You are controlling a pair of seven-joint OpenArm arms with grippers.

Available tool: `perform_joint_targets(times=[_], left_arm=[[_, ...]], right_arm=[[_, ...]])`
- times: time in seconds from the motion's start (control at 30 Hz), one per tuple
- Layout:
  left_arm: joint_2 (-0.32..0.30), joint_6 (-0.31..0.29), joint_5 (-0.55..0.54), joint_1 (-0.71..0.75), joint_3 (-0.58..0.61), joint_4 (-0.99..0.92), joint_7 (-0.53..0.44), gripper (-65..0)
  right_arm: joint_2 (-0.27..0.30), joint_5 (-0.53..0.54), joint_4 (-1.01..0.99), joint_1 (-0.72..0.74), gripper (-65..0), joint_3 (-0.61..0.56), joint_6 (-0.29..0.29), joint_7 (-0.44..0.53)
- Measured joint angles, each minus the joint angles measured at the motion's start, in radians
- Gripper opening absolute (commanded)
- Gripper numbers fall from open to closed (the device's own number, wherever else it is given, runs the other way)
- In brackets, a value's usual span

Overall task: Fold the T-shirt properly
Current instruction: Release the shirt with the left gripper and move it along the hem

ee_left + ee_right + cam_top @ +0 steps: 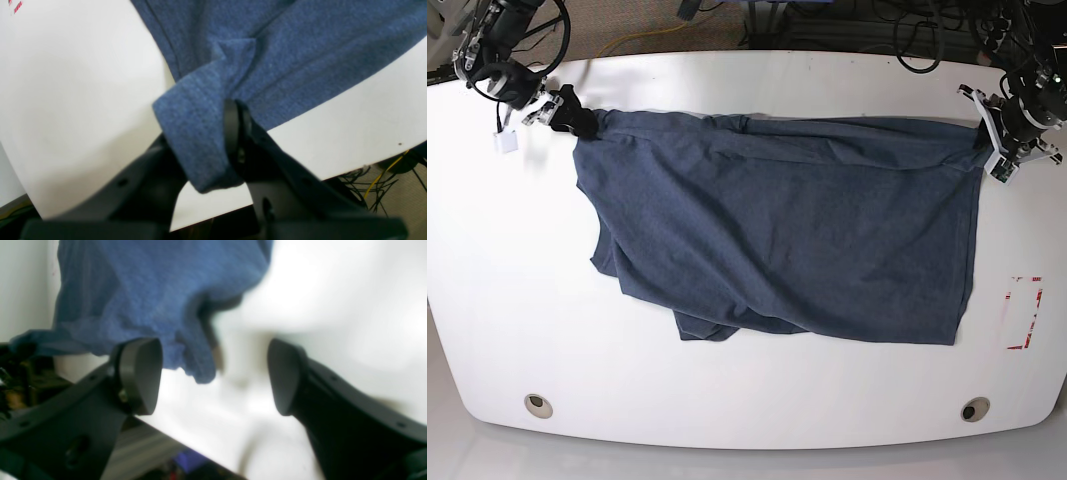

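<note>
Left gripper: the left gripper (200, 146) is almost closed, and a fold of the T-shirt (200, 126) sits pinched between its two black fingers. In the base view this gripper (999, 150) is at the shirt's far right corner.
Right gripper: the right gripper (213, 376) is wide open. Its two dark pads (141, 373) stand far apart and nothing is between them. A blue bit of the T-shirt (160, 300) hangs just past the pads. I cannot tell if it touches the pad on the picture's left.
T-shirt: the T-shirt (787, 230) is dark blue and lies spread out flat on the white surface (747, 400). Its top edge runs from one gripper to the other. The bottom left part is bunched and folded under.
Hard to see: the right wrist view is very blurry, so the shirt's edge there is fuzzy. In the base view the right gripper (567, 112) is small and dark at the shirt's far left corner, and its fingers cannot be made out. The left gripper's finger on the picture's left is partly hidden behind the cloth.
Arms: both arms reach in from the far corners of the surface. Each one is cut off by the picture's edge.
Other things: a red and white mark (1024, 312) is on the surface at the right. Yellow and black wires (383, 180) lie past the surface's edge.
</note>
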Motion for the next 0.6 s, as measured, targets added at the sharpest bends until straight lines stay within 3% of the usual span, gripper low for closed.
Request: perform_joint_targets(times=[0.17,0.27,0.4,0.5,0.6], left_arm=[[0.003,0.0,0.0,0.0,0.0,0.0,0.0,-57.5],[0.003,0.0,0.0,0.0,0.0,0.0,0.0,-57.5],[0.005,0.0,-0.003,0.0,0.0,0.0,0.0,-57.5],[0.005,0.0,-0.007,0.0,0.0,0.0,0.0,-57.2],[0.006,-0.001,-0.007,0.0,-0.002,0.001,0.0,-57.1]], right_arm=[[-0.043,-0.003,-0.012,0.044,-24.1,-0.006,-0.004,0.001],[-0.067,-0.054,-0.014,0.082,-30.9,-0.002,-0.003,0.002],[-0.086,-0.18,-0.016,0.145,-46.8,0.004,-0.004,0.003],[-0.095,-0.241,-0.015,0.165,-62.6,-0.001,-0.004,0.002],[-0.096,-0.279,-0.014,0.165,-65.0,-0.001,-0.005,0.001]])
